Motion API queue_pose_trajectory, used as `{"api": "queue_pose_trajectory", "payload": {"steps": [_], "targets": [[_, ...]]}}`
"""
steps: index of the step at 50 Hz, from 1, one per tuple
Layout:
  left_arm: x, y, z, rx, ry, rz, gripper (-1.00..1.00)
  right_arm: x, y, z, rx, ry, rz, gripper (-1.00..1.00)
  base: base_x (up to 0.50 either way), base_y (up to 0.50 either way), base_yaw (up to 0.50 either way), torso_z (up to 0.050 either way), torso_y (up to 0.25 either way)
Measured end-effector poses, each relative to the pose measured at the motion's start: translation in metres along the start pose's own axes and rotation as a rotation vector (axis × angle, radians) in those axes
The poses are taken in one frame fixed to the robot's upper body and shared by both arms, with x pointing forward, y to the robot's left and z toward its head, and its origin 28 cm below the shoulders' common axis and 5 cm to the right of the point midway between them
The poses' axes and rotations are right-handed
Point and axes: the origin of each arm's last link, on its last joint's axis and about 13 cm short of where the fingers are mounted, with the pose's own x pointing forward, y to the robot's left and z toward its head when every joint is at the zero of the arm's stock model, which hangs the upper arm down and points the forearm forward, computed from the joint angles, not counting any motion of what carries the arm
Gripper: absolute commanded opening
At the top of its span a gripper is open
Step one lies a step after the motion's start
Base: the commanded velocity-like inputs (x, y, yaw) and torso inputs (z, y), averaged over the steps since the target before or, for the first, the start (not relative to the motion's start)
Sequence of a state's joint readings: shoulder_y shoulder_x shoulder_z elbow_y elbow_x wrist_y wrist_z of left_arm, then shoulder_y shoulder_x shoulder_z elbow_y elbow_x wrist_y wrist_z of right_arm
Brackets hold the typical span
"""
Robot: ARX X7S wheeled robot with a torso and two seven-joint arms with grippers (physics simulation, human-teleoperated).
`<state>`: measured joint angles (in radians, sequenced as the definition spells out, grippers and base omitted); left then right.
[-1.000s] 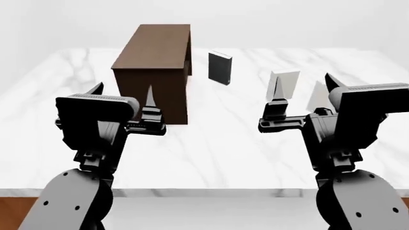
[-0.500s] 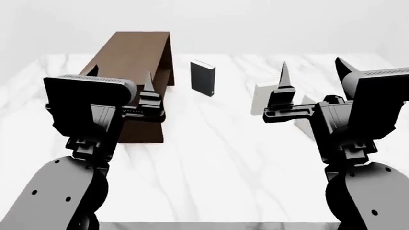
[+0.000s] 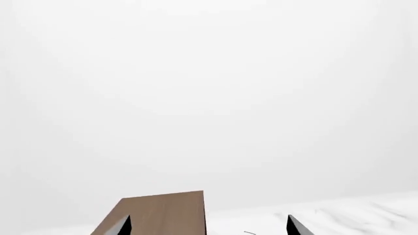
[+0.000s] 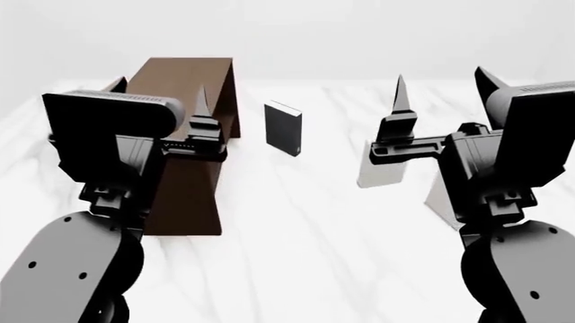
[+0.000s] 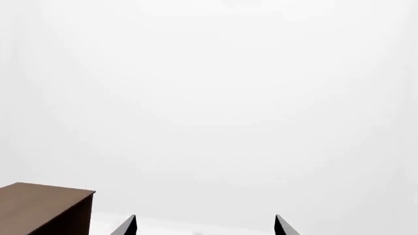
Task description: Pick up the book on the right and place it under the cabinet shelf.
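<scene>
Book (image 4: pixel 440 195) looks light, stiff and slick; pinch its top edge across the thickness. Right gripper (image 4: pixel 437 94) gapes wide, empty

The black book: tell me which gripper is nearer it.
Left, narrowly. The left gripper hangs raised just left of the black book, by the cabinet; the right gripper is raised farther right.

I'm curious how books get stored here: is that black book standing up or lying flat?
Standing up. In the head view, the black book stands on its lower edge on the white table, beside the brown cabinet.
</scene>
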<state>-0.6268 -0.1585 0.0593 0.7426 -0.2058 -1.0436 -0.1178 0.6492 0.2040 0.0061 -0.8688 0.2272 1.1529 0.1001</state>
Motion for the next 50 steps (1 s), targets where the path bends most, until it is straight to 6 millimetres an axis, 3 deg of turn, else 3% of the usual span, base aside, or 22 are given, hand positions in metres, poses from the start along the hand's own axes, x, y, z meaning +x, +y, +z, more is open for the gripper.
{"api": "queue_pose_trajectory", "payload": {"steps": [50], "targets": [[-0.001,0.002,0.011,0.024,-0.022,0.005,1.0,0.0,-0.001,0.01,0.006,-0.028,0.004,1.0,0.31,0.0,0.0,0.0,0.001]]}}
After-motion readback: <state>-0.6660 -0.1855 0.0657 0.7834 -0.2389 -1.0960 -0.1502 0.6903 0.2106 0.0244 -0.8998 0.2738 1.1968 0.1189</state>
